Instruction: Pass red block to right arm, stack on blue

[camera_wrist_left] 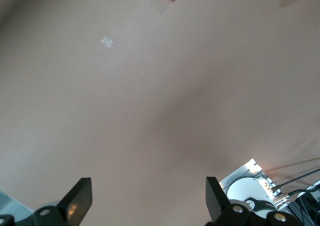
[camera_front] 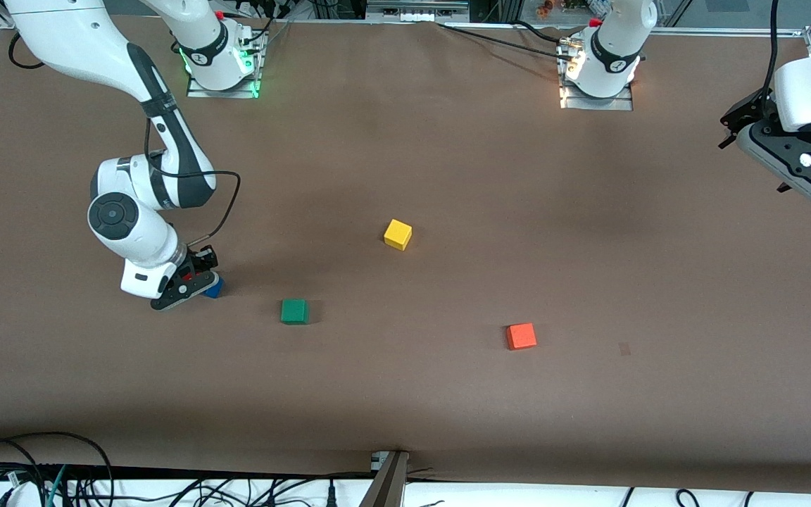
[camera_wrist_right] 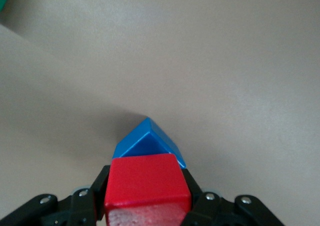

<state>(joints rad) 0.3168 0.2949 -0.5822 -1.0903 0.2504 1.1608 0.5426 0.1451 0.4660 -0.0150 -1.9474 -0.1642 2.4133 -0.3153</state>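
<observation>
My right gripper point(camera_front: 198, 276) is low over the table at the right arm's end, shut on the red block point(camera_wrist_right: 147, 181). In the front view only a sliver of the red block point(camera_front: 188, 275) shows between the fingers. The blue cube point(camera_front: 214, 287) sits on the table directly under the red block, and one corner of it point(camera_wrist_right: 148, 140) pokes out past the red block in the right wrist view. I cannot tell whether the two cubes touch. My left gripper point(camera_front: 738, 127) waits high at the left arm's end, open and empty, its fingertips point(camera_wrist_left: 80, 198) wide apart over bare table.
A green cube point(camera_front: 294, 310) lies beside the blue cube toward the table's middle. A yellow cube point(camera_front: 398, 234) sits mid-table. An orange cube point(camera_front: 521, 336) lies nearer the front camera toward the left arm's end, beside a small tape mark point(camera_front: 624, 348).
</observation>
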